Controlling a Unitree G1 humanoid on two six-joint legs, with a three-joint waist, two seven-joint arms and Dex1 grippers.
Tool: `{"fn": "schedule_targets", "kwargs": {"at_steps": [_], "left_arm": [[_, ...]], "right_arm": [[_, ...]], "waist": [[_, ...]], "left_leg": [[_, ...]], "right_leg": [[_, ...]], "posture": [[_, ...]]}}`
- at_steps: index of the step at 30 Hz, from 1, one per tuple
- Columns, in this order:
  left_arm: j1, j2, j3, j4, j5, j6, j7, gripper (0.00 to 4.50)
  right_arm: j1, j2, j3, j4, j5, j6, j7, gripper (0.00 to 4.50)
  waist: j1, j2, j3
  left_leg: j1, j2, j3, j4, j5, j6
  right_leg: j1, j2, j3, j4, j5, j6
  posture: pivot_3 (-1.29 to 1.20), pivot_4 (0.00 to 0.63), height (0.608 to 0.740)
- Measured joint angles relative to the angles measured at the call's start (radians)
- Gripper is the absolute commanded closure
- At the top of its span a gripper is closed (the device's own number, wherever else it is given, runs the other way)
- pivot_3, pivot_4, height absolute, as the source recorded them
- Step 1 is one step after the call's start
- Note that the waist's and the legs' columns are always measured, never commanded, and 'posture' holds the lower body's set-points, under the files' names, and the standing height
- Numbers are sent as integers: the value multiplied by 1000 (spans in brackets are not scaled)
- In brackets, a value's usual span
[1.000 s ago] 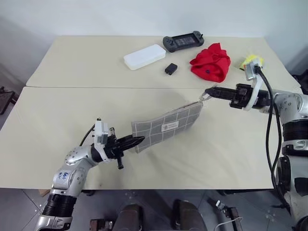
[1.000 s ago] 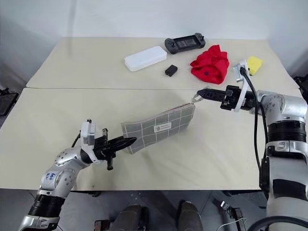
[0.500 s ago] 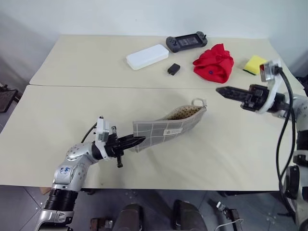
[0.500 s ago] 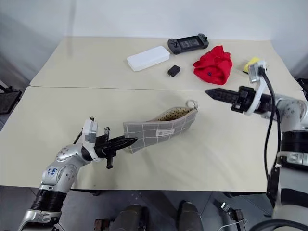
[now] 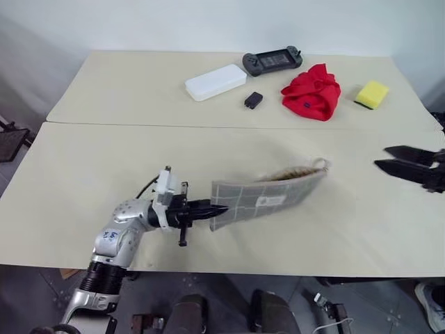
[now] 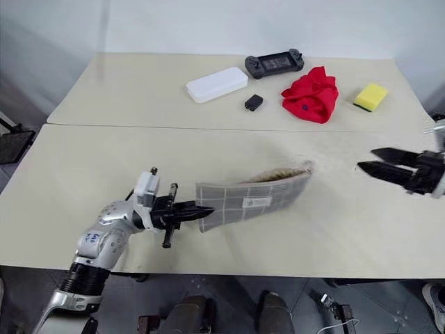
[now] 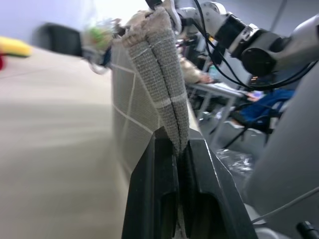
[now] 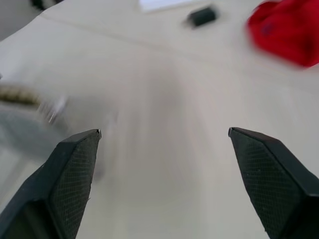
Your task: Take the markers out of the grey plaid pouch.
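My left pincer (image 5: 215, 209) clamped on grey plaid pouch (image 5: 271, 198) end; long axis runs toward right pincer (image 6: 363, 167), fingers apart. Left wrist view shows pinched seam.

Even, bright light with soft shadows; the grey plaid pouch (image 5: 270, 200) is motion-blurred, and both wrist views smear.

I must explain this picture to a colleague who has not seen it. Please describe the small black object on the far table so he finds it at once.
Look at the far table, behind the seam. The small black object lies there between the white case and the red cloth, nearer than the game controller. It is the smallest item, a plain dark block.
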Motion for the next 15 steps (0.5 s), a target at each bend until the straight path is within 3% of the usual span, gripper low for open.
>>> {"fn": "schedule_targets", "kwargs": {"at_steps": [5,10,11,15], "left_arm": [[-66,-21,-7,82,60,-92,-32,4500],[-58,-56,2,209,136,-237,-33,4500],[-59,-60,2,221,149,-270,-34,4500],[-52,-94,20,283,205,-418,-3,4500]], "right_arm": [[-75,-20,3,-122,61,39,-17,2554],[-179,7,186,-311,91,20,10,4298],[-190,25,229,-330,94,18,17,4477],[-267,104,432,-419,63,-3,44,4477]], "waist": [[-17,1,-1],[-25,-1,1],[-23,-2,1],[-17,-2,0]], "left_leg": [[6,1,6,-1,0,0],[5,2,6,0,0,0],[5,2,6,0,0,0],[3,1,3,3,0,1]], "right_leg": [[0,0,6,3,0,0],[0,0,6,3,0,0],[0,0,6,3,0,0],[-1,0,5,3,0,0]], "posture": [[0,150,740],[0,150,740],[0,150,740],[0,150,740]]}}
